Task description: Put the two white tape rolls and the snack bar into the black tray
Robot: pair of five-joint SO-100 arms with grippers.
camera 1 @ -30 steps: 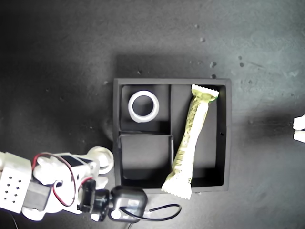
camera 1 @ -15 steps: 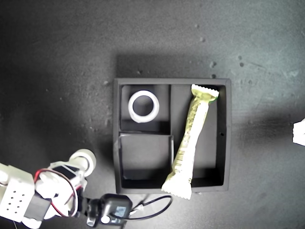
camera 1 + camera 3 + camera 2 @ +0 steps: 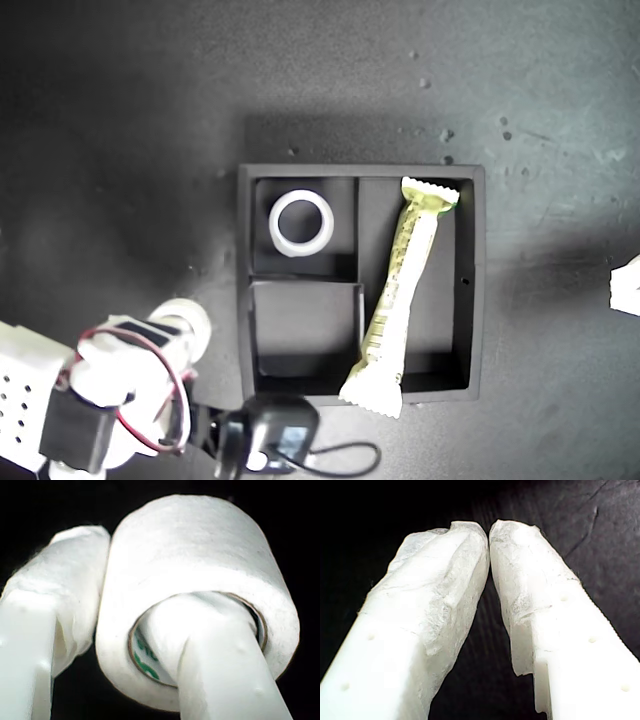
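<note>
The black tray [image 3: 476, 290] sits mid-table in the exterior view. A wide white tape roll [image 3: 301, 222] lies flat in its small upper-left compartment. The snack bar [image 3: 400, 290] lies slanted in the long compartment, its lower crimped end resting over the tray's wall. The thicker tape roll [image 3: 184, 318] [image 3: 200, 545], with a greenish inner core, is held just off the tray's lower-left corner in the exterior view. My second gripper [image 3: 186, 326] [image 3: 125, 595] is shut on it, one finger through the hole and one outside. My first gripper [image 3: 489, 530] is shut with nothing between its fingers, over dark table.
The tray's small lower-left compartment [image 3: 305, 325] holds nothing. A black camera module with a looping cable [image 3: 275, 430] hangs below the arm near the tray's lower wall. A white arm tip [image 3: 628, 285] pokes in at the exterior view's right edge.
The arm holding the thicker roll drew away from the tray toward the exterior view's left, then shifted slightly back. The white tip at the right edge moved a little.
</note>
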